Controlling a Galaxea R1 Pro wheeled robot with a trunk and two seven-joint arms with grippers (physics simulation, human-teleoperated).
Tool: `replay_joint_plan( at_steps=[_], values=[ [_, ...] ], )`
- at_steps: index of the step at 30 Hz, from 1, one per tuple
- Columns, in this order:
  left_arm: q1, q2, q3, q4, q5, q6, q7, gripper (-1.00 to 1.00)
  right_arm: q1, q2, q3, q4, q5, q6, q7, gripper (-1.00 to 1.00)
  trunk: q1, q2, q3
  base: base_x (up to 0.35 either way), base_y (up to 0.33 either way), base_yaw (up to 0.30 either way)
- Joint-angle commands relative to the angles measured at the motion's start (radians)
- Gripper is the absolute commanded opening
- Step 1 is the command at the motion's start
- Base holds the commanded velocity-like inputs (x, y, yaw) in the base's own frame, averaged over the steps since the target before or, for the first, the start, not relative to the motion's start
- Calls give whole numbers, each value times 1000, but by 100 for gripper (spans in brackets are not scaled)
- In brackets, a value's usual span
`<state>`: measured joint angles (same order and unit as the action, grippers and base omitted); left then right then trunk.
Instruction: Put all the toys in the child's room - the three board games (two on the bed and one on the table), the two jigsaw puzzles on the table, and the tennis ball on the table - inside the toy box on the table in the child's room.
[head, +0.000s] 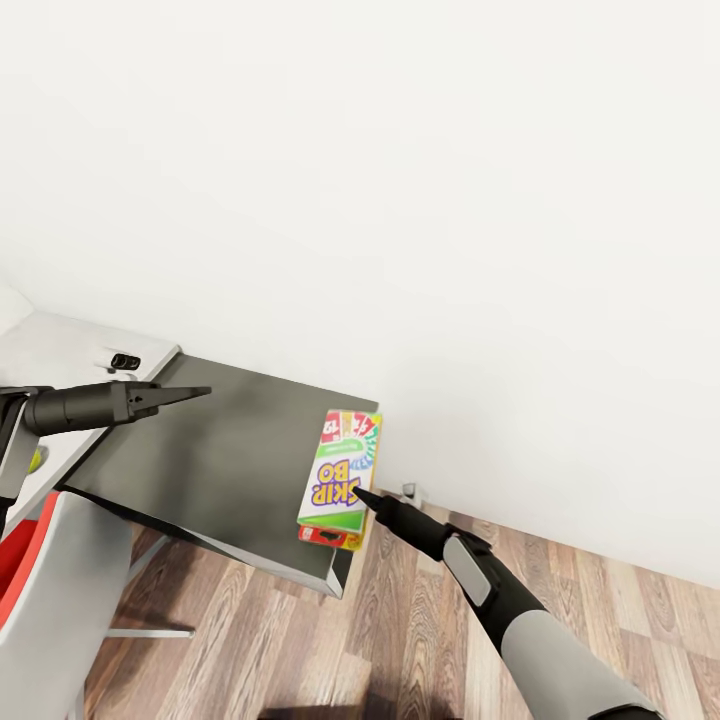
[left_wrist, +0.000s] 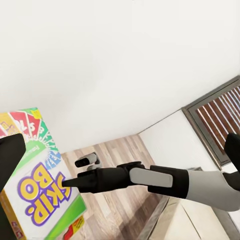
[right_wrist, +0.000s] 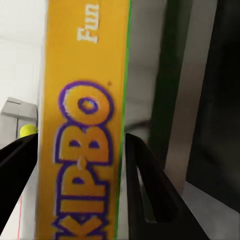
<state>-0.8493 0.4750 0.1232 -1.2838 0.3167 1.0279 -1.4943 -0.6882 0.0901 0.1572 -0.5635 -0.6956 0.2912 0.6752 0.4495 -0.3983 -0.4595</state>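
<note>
A board game (head: 340, 478), the white, red and yellow Skip-Bo box, hangs tilted over the right end of a dark grey cabinet top (head: 220, 460). My right gripper (head: 362, 496) is shut on its edge. In the right wrist view the box's yellow side (right_wrist: 82, 125) sits between the two dark fingers (right_wrist: 147, 190). The left wrist view has the same box (left_wrist: 40, 192) with the right gripper (left_wrist: 70, 182) at it. My left gripper (head: 195, 393) hovers open above the cabinet's left part, nothing in it. The tennis ball (head: 37, 460) lies on the pale table (head: 60, 345) at the far left.
A white wall rises behind the cabinet. Wood-plank floor (head: 420, 620) lies below and to the right, with the small grey camera of my right wrist in front of the wall's foot. A white and red seat (head: 40, 590) stands at the lower left. The small black camera of my left wrist is above the table.
</note>
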Motion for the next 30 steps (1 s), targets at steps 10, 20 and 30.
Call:
replay_joint_plan(
  at_steps=[10, 20, 30],
  values=[
    [1, 1, 0, 0, -1, 11, -1, 100, 3, 0, -2, 0, -13, 6, 15, -100, 1, -2, -1, 0, 0, 0],
    [1, 2, 1, 5, 0, 12, -2, 100, 6, 2, -2, 0, -13, 9, 23, -100, 1, -2, -1, 0, 0, 0],
    [1, 32, 2, 5, 2, 17, -7, 100, 6, 1, -2, 0, -13, 8, 24, -100, 1, -2, -1, 0, 0, 0]
  ],
)
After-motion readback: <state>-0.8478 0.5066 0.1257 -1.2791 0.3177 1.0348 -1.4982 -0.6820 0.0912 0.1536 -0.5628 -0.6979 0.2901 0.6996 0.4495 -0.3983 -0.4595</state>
